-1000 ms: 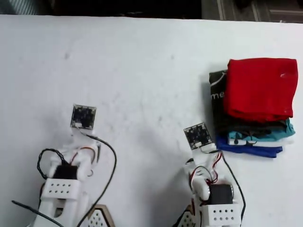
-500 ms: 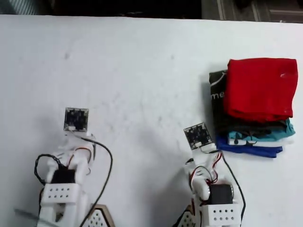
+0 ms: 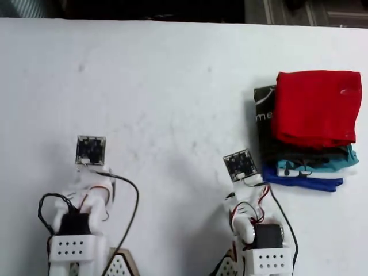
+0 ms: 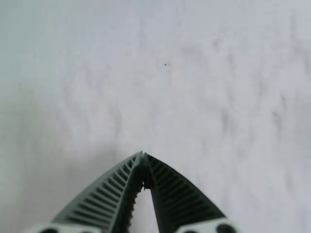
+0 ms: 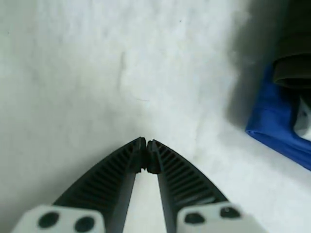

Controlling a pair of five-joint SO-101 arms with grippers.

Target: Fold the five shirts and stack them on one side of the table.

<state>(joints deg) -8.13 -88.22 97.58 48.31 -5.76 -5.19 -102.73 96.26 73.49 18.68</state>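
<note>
Sitting at about 3 o'clock on the white table, the folded shirts form one stack near the table's right edge. A red shirt lies on top. Under it a dark shirt juts out toward 9 o'clock. A teal shirt and, lowest, a blue shirt show their edges on the 6 o'clock side. A thin strip of white cloth shows beside the teal; whether it is a shirt of its own cannot be told.

The left arm stands at about 7 o'clock on the table, well apart from the stack, with a black cable looping beside it. Its wrist view shows the left pincer with both ribbed fingers pressed together at the tips, pinching nothing, over bare table.

The right arm stands at about 5 o'clock, and the stack lies at roughly 1 o'clock from it, near but not touching. The right pincer is likewise pressed together at the tips and holds nothing. Its wrist view also takes in a corner of the blue shirt and, above that, a fold of the dark shirt, both apart from the fingers.
</note>
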